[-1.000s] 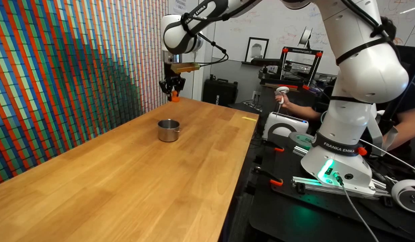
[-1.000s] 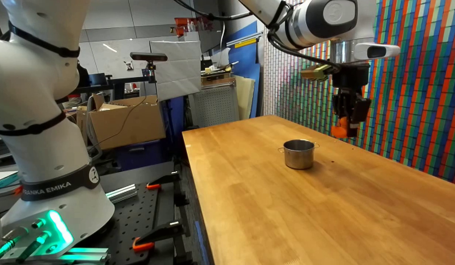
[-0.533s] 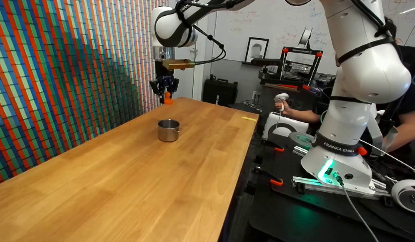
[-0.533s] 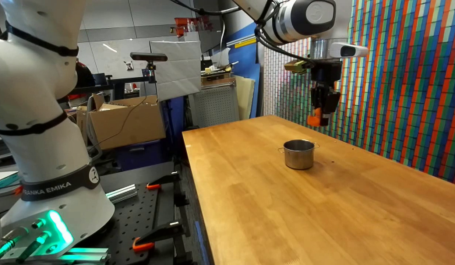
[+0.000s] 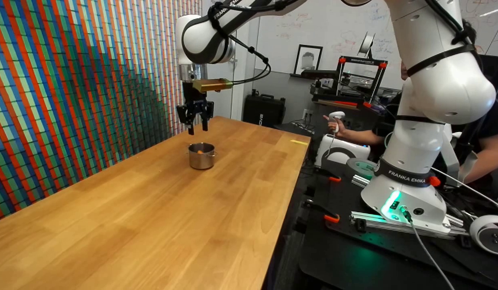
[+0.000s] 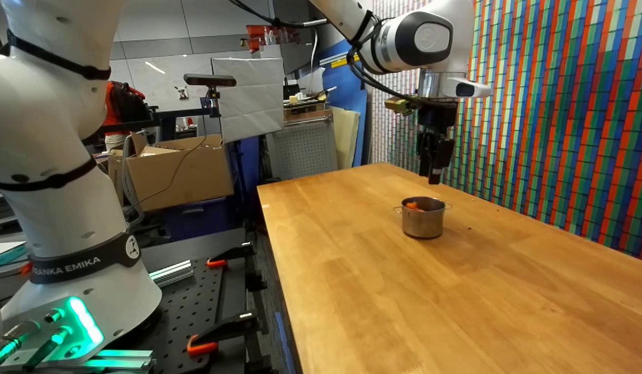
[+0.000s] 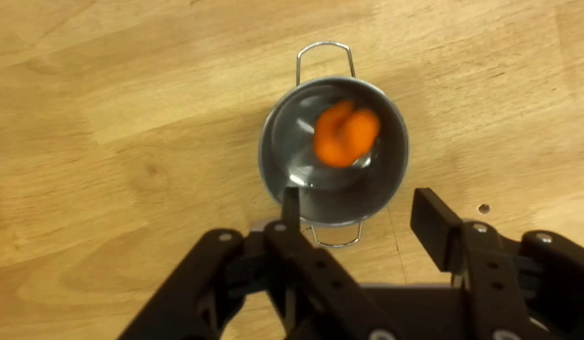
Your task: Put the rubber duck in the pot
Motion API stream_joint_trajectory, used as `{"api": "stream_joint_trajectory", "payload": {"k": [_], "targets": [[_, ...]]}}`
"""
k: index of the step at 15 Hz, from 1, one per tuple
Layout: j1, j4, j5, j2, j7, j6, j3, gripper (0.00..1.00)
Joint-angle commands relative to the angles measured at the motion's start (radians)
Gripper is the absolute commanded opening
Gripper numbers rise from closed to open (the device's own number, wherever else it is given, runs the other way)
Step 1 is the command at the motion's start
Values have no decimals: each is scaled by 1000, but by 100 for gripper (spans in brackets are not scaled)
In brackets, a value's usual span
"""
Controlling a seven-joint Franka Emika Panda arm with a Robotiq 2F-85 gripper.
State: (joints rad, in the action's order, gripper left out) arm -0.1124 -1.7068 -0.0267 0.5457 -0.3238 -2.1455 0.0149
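The orange rubber duck lies inside the pot. It shows whole in the wrist view point(image 7: 330, 142), slightly blurred, toward the far side of the pot's floor. Only its top shows over the rim in both exterior views point(image 5: 200, 152) point(image 6: 413, 206). The shiny grey metal pot point(image 5: 201, 162) stands upright on the table, with two wire handles. It also shows in an exterior view point(image 6: 423, 225) and in the wrist view point(image 7: 391, 156). My gripper point(image 5: 198, 129) is open and empty, above the pot and apart from it. Its spread fingers also show in the wrist view point(image 7: 356, 203).
The pot stands on a long wooden table point(image 5: 152, 225). A colourful tiled wall point(image 6: 575, 130) runs along the table's far edge. The robot base point(image 5: 406, 197) stands on a black bench beside the table. A person holds a controller point(image 5: 337, 117) behind the arm.
My gripper has moved over the pot and has opened. The rubber duck, held between the fingers above the table before, now lies in the pot. The pot has shifted at most slightly.
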Motion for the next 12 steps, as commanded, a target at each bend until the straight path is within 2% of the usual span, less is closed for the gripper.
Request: {"api": "stream_joint_trajectory", "payload": {"k": [1, 2, 6, 10, 11, 12], "targets": [[-7, -15, -2, -26, -1, -2, -7, 96], [-5, -1, 2, -24, 2, 6, -10, 100], [-2, 85, 58, -32, 42, 87, -28, 100], [20, 177, 66, -93, 122, 291, -20, 100], [10, 135, 64, -57, 76, 197, -23, 100], [13, 153, 64, -75, 90, 239, -22, 100]]}}
